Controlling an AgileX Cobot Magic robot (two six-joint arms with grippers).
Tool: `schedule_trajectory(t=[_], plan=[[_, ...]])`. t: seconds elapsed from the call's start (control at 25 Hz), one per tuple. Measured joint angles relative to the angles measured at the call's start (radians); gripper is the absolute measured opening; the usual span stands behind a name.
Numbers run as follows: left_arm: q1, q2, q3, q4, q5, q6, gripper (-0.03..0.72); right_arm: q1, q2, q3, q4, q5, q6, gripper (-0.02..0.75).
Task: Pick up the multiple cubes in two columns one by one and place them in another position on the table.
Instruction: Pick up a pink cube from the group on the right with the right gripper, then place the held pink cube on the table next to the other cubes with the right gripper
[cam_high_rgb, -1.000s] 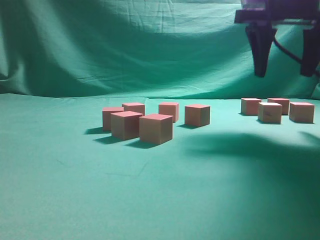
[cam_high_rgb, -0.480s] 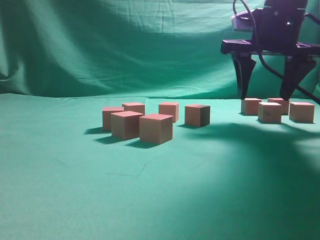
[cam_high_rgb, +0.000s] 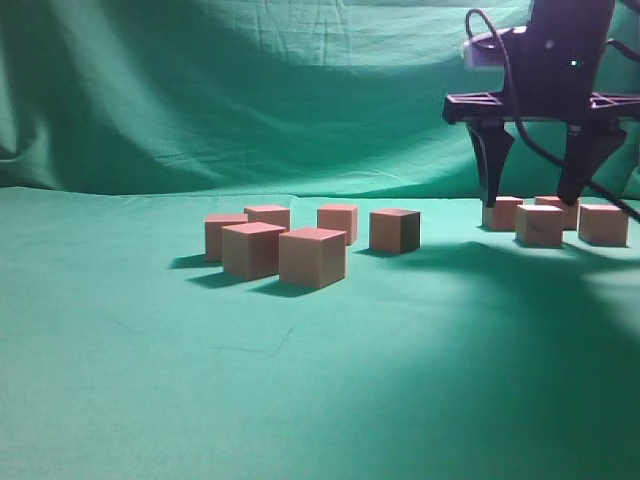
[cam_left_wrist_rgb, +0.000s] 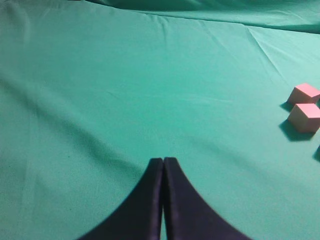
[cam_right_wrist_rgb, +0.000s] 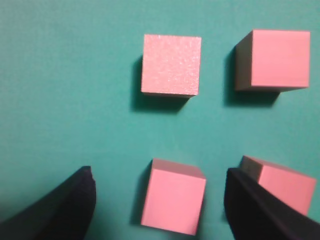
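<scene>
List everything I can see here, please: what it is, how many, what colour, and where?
Small wooden cubes with pink tops, left group: six, tan sides, clustered mid-table.
Small wooden cubes with pink tops, right group: four, tan sides, two by two, far right.
Smooth green cloth table: one, green, under everything.
Wrinkled green cloth backdrop: one, green, upright behind the table.
Right claw: one, black, open, lowered astride a right-group cube.
Left claw: one, black, shut, above bare cloth.

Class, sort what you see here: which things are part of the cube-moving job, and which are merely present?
Part of the job: cubes, table, right tool open astride one cube.
Merely present: backdrop cloth, left tool, shut and away.
</scene>
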Motion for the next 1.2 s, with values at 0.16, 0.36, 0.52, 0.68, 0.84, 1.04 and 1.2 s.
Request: schedule_trajectory(t=[0.16,0.36,0.52,0.68,0.84,1.04,1.2], plan=[[0.0,0.0,0.0,0.0,0.0,0.0,0.0,0.0,0.035,0.0,-0.002,-0.002,0.0,0.495],[0.0,0.0,0.0,0.0,0.0,0.0,0.0,0.0,0.062,0.0,-0.002,-0.002,0.0,0.435],[0.0,0.0,0.0,0.0,0.0,0.0,0.0,0.0,0.062,0.0,-0.002,0.0,0.0,0.249],[0.0,0.0,0.0,0.0,0.0,0.0,0.0,0.0,0.037,0.0,0.009,0.045,0.0,0.26],[0.0,0.0,0.0,0.0,0.0,0.0,0.0,0.028,-0.071,0.0,0.011,0.13,-0.002,0.26],[0.0,0.0,0.0,0.0,0.0,0.0,0.0,0.12,-0.251,0.065,0.011,0.193,-0.043,0.26],[0.0,0.0,0.0,0.0,0.0,0.0,0.0,0.207,-0.399,0.235,0.013,0.152,-0.047,0.26]])
